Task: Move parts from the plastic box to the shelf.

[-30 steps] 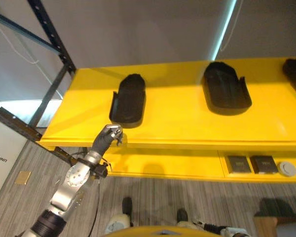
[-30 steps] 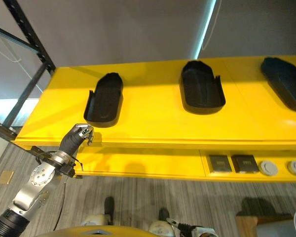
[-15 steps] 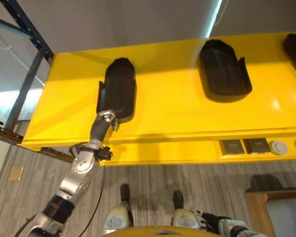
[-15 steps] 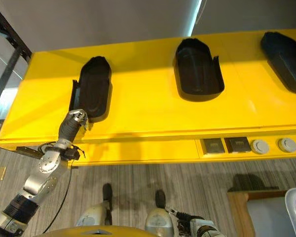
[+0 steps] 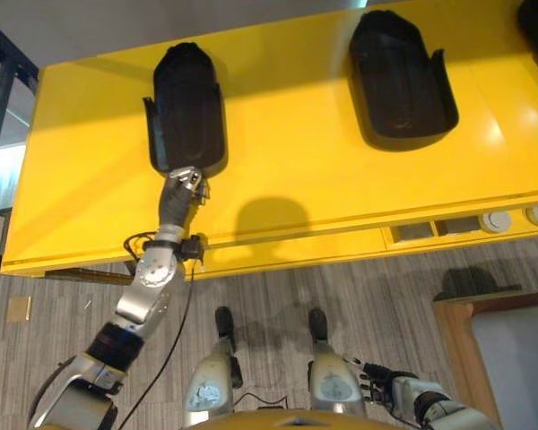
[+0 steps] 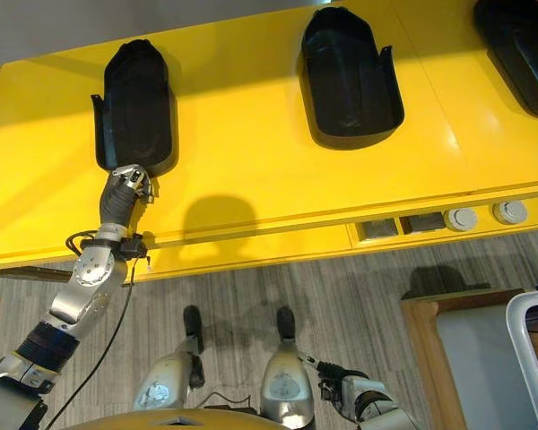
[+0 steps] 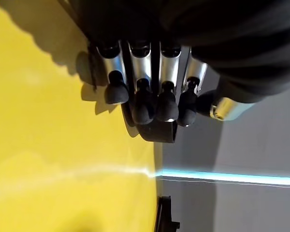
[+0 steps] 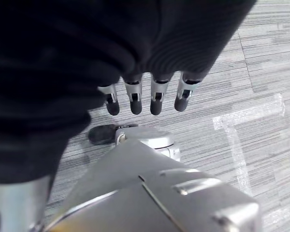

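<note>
Shelf [image 5: 323, 193]: glossy yellow top, seen from above, one bright glare patch toward its right end; yellow front lip below it, with a lower yellow tier holding two dark square blocks [image 6: 403, 225] and two round white caps [image 6: 484, 215]. Floor [image 5: 341, 287]: grey wood-grain planks. Grey wall beyond the shelf's far edge. Dark metal rack post [image 5: 4, 54] at the shelf's left end. Wooden-edged furniture corner [image 5: 484, 340] at lower right. No legible writing or labels on anything.

Parts: black moulded tray-like part [image 5: 186, 107] lies flat on the shelf at left, long axis running away from the robot. Second black part [image 5: 399, 76] lies mid-shelf, well apart from the first. Third one [image 6: 520, 40] cut off by the right edge.

Left hand [image 5: 185, 182]: at the near end of the left part; fingers [image 7: 137, 99] curled closed, tips at the part's edge, not wrapped round it.

Right hand [image 5: 381, 387]: beside the robot's leg, fingers [image 8: 154, 99] hanging loosely extended, holding nothing.
</note>
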Robot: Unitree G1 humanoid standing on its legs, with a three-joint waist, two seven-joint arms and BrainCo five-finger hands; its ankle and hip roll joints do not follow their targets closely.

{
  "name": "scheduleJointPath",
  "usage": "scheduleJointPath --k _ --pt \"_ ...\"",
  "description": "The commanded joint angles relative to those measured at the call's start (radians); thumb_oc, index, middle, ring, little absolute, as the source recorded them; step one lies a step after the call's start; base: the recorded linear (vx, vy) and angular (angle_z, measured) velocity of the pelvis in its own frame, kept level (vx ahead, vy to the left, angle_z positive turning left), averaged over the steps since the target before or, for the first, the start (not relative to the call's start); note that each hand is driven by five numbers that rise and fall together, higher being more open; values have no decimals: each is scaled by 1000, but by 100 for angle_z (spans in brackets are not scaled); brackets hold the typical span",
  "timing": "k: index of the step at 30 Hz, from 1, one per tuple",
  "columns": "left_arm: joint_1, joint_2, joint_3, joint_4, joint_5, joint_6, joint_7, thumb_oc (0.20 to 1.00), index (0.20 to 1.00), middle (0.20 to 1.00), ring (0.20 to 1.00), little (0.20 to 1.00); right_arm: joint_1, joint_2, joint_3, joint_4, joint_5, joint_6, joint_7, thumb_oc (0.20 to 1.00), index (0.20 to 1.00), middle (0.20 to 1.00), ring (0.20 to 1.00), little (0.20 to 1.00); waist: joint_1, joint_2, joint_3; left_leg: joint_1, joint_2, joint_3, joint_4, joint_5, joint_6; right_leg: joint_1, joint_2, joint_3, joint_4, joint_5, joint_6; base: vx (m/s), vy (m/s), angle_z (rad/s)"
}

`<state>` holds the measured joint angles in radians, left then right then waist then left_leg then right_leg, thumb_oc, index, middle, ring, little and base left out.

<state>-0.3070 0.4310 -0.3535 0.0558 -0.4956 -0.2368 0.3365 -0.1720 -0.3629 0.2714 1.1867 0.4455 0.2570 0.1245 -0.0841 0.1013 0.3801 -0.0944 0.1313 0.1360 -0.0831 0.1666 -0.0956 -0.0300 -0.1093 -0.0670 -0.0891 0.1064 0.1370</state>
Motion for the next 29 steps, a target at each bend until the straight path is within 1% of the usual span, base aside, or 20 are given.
scheduleJointPath --k 1,2,3,4,5,6,7,8,11,12,13,16,17,19,20,22,23,24,26,29 --pt "-17 10 24 22 42 -60 64 200 200 200 200 200 39 25 30 18 -13 3 5 1000 1000 1000 1000 1000 9 -37 -14 69 -8 35 -4 -146 1 18 42 -40 2 -109 -74 0 0 0" --pt "-11 8 26 20 41 -67 74 200 200 200 200 200 42 26 28 18 -14 2 5 1000 1000 1000 1000 1000 11 -37 -18 72 -8 36 -4 -147 1 22 41 -42 2 -111 -73 -8 5 5" --pt "4 2 32 18 59 -100 102 200 200 200 200 200 49 29 25 19 -15 2 5 1000 1000 1000 1000 1000 15 -39 -31 80 -9 37 -4 -150 1 33 39 -48 2 -113 -72 9 -6 6" --pt "35 -5 44 10 137 -135 174 200 200 200 200 200 63 34 16 21 -12 5 5 1000 1000 1000 1000 1000 25 -42 -55 95 -11 38 -4 -155 1 52 36 -58 2 -117 -71 9 -9 4" --pt "42 -5 46 8 172 -143 203 200 200 200 200 200 66 35 15 20 -12 3 4 1000 1000 1000 1000 1000 26 -43 -59 98 -11 38 -4 -157 1 55 35 -59 2 -118 -70 5 -21 6" --pt "62 -5 49 11 221 -157 251 304 304 304 304 304 74 42 12 21 -8 6 0 1000 1000 1000 1000 1000 34 -47 -76 108 -12 38 -4 -161 2 68 32 -67 2 -121 -70 0 -37 10" --pt "96 -3 52 24 311 -171 325 812 812 812 812 812 84 52 10 22 -5 11 -5 1000 1000 1000 1000 1000 47 -54 -101 124 -13 37 -4 -167 3 88 29 -80 2 -125 -70 2 -40 13" --pt "105 -2 53 26 338 -164 347 1000 1000 1000 1000 1000 87 53 9 22 -6 11 -5 1000 1000 1000 1000 1000 50 -55 -107 128 -12 36 -4 -169 3 92 28 -83 2 -126 -70 20 -42 11" --pt "179 4 39 97 422 -170 412 1000 1000 1000 1000 1000 98 72 11 37 9 19 -17 1000 1000 1000 1000 1000 79 -68 -148 159 -16 28 -4 -181 7 132 24 -104 2 -134 -71 53 -43 7" --pt "227 5 28 167 455 -167 442 1000 1000 1000 1000 1000 101 79 12 49 15 15 -18 1000 1000 1000 1000 1000 93 -76 -164 177 -20 24 -4 -186 9 153 25 -115 2 -138 -72 33 -33 23" --pt "261 -1 20 215 448 -148 454 1000 1000 1000 1000 1000 100 82 12 54 19 15 -20 1000 1000 1000 1000 1000 104 -81 -173 187 -22 20 -4 -190 12 166 26 -122 2 -142 -72 17 -26 19" --pt "350 -46 20 417 443 -139 518 1000 1000 1000 1000 1000 93 91 4 66 17 14 -22 1000 1000 1000 1000 1000 130 -92 -188 208 -31 5 -4 -198 18 192 29 -139 2 -147 -72 -11 -12 10" --pt "364 -59 22 473 464 -161 534 1000 1000 1000 1000 1000 91 94 5 71 18 12 -22 1000 1000 1000 1000 1000 134 -95 -191 210 -33 1 -4 -200 20 196 29 -141 2 -148 -72 -22 -2 15" --pt "369 -65 24 499 478 -158 546 1000 1000 1000 1000 1000 89 95 6 75 20 11 -23 1000 1000 1000 1000 1000 136 -96 -192 212 -34 -1 -4 -201 20 199 29 -143 2 -149 -72 -14 1 19" --pt "395 -94 37 625 490 -133 567 1000 1000 1000 1000 1000 82 101 7 92 21 4 -21 1000 1000 1000 1000 1000 148 -104 -197 221 -41 -15 -4 -205 25 209 29 -146 2 -149 -70 -18 5 9" --pt "419 -137 75 811 455 -126 556 1000 1000 1000 1000 1000 66 110 10 113 46 -4 -24 1000 1000 1000 1000 1000 163 -111 -209 223 -49 -36 -4 -205 31 216 27 -148 2 -147 -65 -19 20 10" --pt "425 -147 85 856 446 -130 550 1000 1000 1000 1000 1000 62 111 8 116 50 -3 -24 1000 1000 1000 1000 1000 166 -112 -210 225 -52 -42 -4 -206 34 218 27 -149 2 -146 -65 -10 27 20" --pt "426 -150 88 870 434 -110 550 1000 1000 1000 1000 1000 59 111 7 117 50 -2 -23 1000 1000 1000 1000 1000 167 -112 -210 226 -53 -45 -4 -206 36 220 27 -150 2 -146 -65 -18 30 25" --pt "438 -170 120 989 395 -106 551 1000 1000 1000 1000 1000 50 113 4 121 43 7 -19 1000 1000 1000 1000 1000 175 -115 -211 228 -58 -58 -4 -207 41 224 24 -154 2 -147 -65 -27 39 27" --pt "439 -184 170 1102 248 -96 498 1000 1000 1000 1000 1000 43 118 8 128 20 18 -6 1000 1000 1000 1000 1000 180 -116 -213 232 -64 -67 -4 -210 46 229 20 -159 2 -147 -63 -16 48 15"
